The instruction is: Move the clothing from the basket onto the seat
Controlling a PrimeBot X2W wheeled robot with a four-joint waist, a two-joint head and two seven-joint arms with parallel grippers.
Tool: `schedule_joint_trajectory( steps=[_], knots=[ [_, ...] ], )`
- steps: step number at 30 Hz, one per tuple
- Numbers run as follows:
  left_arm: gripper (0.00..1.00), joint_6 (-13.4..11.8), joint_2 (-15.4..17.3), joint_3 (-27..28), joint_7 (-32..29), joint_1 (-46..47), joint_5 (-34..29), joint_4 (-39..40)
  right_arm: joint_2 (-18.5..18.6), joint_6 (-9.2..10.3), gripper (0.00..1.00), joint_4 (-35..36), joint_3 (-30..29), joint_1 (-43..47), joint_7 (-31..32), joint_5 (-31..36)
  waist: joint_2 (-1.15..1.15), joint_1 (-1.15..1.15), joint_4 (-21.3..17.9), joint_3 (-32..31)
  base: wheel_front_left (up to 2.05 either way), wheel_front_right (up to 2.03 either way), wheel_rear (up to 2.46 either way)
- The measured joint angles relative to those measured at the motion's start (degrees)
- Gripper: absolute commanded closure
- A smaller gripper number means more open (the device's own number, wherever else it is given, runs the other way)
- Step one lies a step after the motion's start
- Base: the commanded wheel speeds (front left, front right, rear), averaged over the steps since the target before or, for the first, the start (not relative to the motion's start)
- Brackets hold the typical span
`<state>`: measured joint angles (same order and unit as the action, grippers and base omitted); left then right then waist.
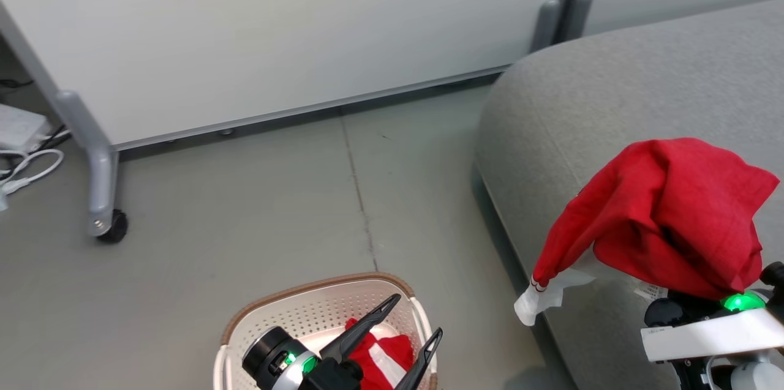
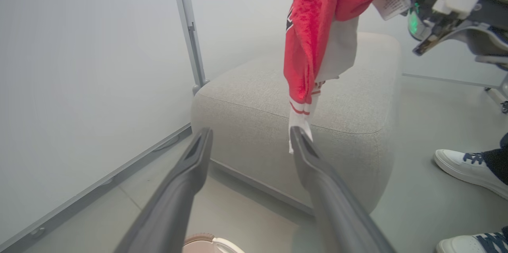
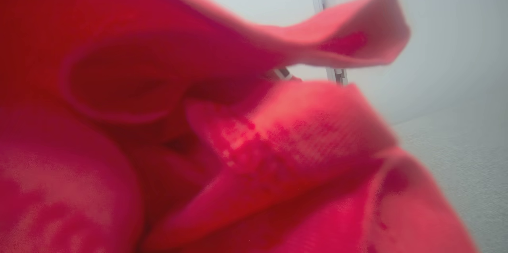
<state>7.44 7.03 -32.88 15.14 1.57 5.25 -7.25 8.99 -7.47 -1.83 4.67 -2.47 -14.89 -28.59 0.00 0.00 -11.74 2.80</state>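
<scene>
Basket: we see the basket (image 1: 318, 307), cream with a brown rim, standing on the floor (image 1: 245, 225); one bunched garment (image 1: 383, 356), red with white panels, lies inside it.
Left gripper: the left gripper (image 1: 416, 315) hangs over the basket with its fingers spread wide and nothing between them.
Right gripper: the right gripper (image 1: 674, 310) has its fingers buried in the red garment (image 1: 667, 212) and closed on it, above the seat (image 1: 612, 90).
Long axis: in the left wrist view the red garment hangs top to bottom, its white cuff (image 2: 299, 120) lowest and pointing down at the seat's front edge; we cannot tell whether they touch.
Writing: a white care tag (image 2: 391, 2) carries print too small to read; a scrap of dark lettering (image 2: 289, 22) is illegible.
Bystander: white shoes (image 2: 460, 165) stand on the floor beside the seat.
</scene>
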Motion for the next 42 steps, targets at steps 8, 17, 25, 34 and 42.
schedule_joint_trajectory(
  steps=[8,17,25,34,42],
  knots=[
    [0.0,0.0,-0.18,0.0,0.0,0.25,-0.16,0.4,-0.33,0.0,1.0,0.4,-0.18,-0.49,0.0,-0.14,0.0,0.0,-7.01,1.12,0.0,0.0,0.0],
    [0.0,0.0,0.13,-0.52,0.0,1.22,-0.15,0.19,-1.33,0.0,1.0,0.69,-1.98,0.43,0.0,-0.09,0.0,0.0,-14.51,2.46,0.0,0.0,0.0],
    [0.0,0.0,1.14,-2.56,0.0,2.64,0.03,-0.09,-2.75,0.0,1.0,1.54,-3.92,0.78,0.0,-0.11,0.0,0.0,-18.55,4.2,0.0,0.0,0.0],
    [0.0,0.0,1.68,-2.58,-0.01,3.47,0.43,-0.45,-4.09,0.0,1.0,1.85,-6.31,0.85,0.0,0.59,0.0,0.0,-18.74,5.11,0.0,0.0,0.0],
    [0.0,0.0,2.35,-2.4,-0.01,3.41,0.04,0.4,-0.87,0.0,1.0,1.09,-10.27,-6.43,0.0,-0.12,0.0,0.0,-17.54,6.86,0.0,0.0,0.0]
  ],
)
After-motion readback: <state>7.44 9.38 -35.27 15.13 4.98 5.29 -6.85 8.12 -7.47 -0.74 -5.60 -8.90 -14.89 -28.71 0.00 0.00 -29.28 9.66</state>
